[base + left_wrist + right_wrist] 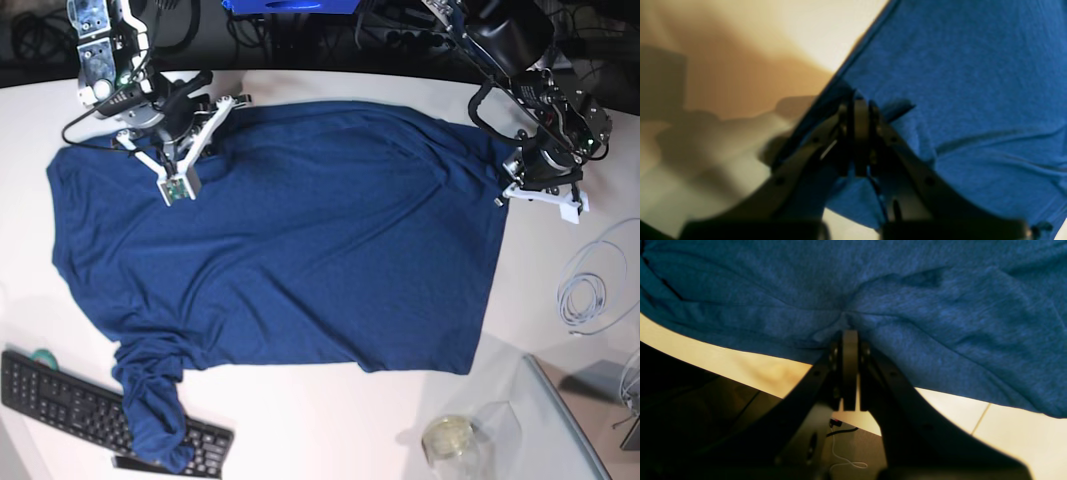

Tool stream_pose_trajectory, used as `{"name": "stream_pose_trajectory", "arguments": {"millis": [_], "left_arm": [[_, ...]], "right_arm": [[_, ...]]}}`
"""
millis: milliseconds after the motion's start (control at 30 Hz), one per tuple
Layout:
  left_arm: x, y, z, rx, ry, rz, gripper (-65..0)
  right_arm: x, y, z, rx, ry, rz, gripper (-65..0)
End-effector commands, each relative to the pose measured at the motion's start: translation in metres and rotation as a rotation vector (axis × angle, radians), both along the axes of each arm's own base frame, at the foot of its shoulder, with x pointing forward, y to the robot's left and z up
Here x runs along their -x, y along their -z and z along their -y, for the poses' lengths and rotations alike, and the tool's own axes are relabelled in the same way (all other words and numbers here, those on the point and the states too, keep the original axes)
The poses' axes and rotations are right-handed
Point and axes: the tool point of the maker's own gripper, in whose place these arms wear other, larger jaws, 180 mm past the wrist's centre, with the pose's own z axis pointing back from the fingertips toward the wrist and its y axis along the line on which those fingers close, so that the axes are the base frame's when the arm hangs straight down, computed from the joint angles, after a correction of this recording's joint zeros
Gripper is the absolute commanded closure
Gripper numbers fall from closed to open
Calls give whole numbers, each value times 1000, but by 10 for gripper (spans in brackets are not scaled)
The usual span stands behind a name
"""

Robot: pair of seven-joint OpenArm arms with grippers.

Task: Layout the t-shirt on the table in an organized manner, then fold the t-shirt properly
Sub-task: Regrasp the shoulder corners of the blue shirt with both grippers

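**Both grippers pinch the shirt's far corners; spreading nearly done, folding untouched**

Left gripper, its black jaws together, is clamped on the edge of the large plain navy-blue cloth t-shirt at the far right of the wide smooth white table. The right gripper, jaws likewise shut, pinches a puckered gather of cloth at the far left. The shirt's body lies mostly flat across the table. One near-left sleeve is bunched and draped over the black keyboard. That sleeve likely needs straightening; no fold appears to have been made.
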Motion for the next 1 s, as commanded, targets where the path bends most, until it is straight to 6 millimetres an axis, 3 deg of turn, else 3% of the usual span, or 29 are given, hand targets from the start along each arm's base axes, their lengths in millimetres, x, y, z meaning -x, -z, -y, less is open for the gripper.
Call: {"name": "stream_pose_trajectory", "arguments": {"millis": [0, 600, 633, 800, 867, 967], "left_arm": [[-9, -10, -7, -17, -6, 39, 0], [-29, -20, -6, -11, -6, 80, 0], [-28, -20, -5, -7, -7, 81, -31], [-29, -29, -7, -23, -3, 112, -438], [-21, -44, -11, -46, 28, 169, -545], [0, -72, -20, -117, 126, 249, -619]], "right_arm": [[-5, -6, -2, -13, -4, 29, -2], [-4, -5, -3, -14, -6, 25, -2], [-4, -5, -3, -14, -6, 25, -2], [1, -3, -3, -16, -5, 14, -2], [2, -3, -3, -16, -4, 14, -2], [6, -2, -1, -15, 2, 9, -2]]}}
